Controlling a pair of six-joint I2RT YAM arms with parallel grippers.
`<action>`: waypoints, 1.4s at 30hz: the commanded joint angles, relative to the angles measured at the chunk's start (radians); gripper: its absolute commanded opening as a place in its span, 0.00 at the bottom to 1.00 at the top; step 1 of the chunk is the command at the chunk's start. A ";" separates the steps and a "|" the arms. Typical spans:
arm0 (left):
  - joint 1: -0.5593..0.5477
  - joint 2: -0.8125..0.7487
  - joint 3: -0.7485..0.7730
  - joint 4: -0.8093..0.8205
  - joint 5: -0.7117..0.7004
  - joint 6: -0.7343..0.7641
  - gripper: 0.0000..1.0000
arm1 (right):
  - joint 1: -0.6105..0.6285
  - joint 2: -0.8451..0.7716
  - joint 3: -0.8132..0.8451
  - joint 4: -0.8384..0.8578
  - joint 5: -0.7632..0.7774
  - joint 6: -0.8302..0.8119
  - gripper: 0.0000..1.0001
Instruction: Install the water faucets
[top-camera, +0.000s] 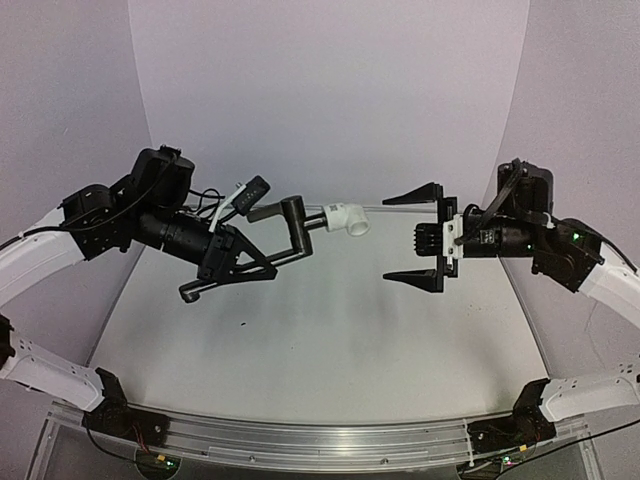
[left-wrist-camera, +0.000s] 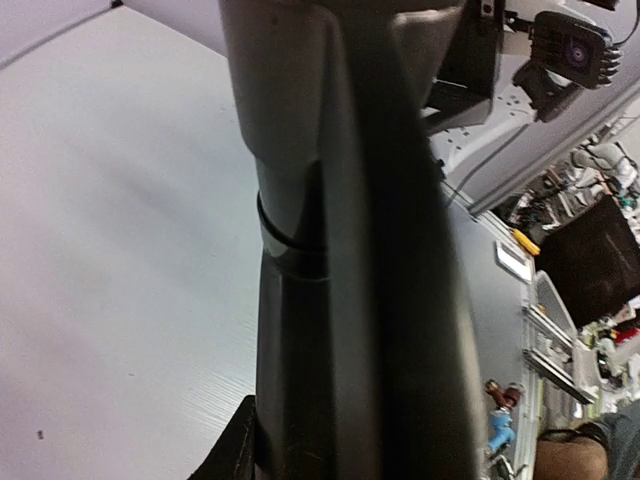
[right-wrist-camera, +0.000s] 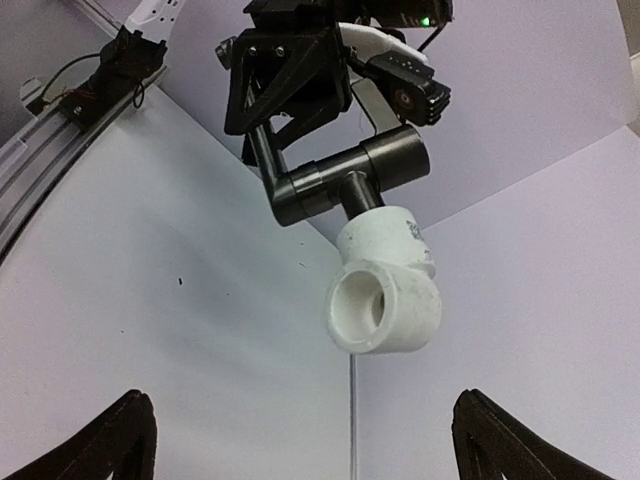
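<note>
The water faucet is a slim black pipe with a bent crank end, and a white plastic fitting sits on that end. My left gripper is shut on the pipe and holds it in the air, with the fitting pointing right. The pipe fills the left wrist view. My right gripper is open wide and empty, level with the fitting and a short way to its right. In the right wrist view the fitting shows its open socket, above and beyond the right gripper.
The white tabletop lies below both arms. A metal rail runs along its near edge. Pale walls close in the back and the sides.
</note>
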 joint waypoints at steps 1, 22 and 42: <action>-0.005 0.035 0.094 0.090 0.265 -0.048 0.00 | 0.025 0.015 0.015 0.140 0.053 -0.100 0.98; 0.005 0.130 0.110 0.167 0.467 -0.141 0.00 | 0.102 0.017 -0.002 0.175 0.007 -0.233 0.54; -0.013 -0.045 0.000 0.144 0.037 0.337 0.00 | 0.106 0.153 0.225 0.070 -0.041 0.718 0.06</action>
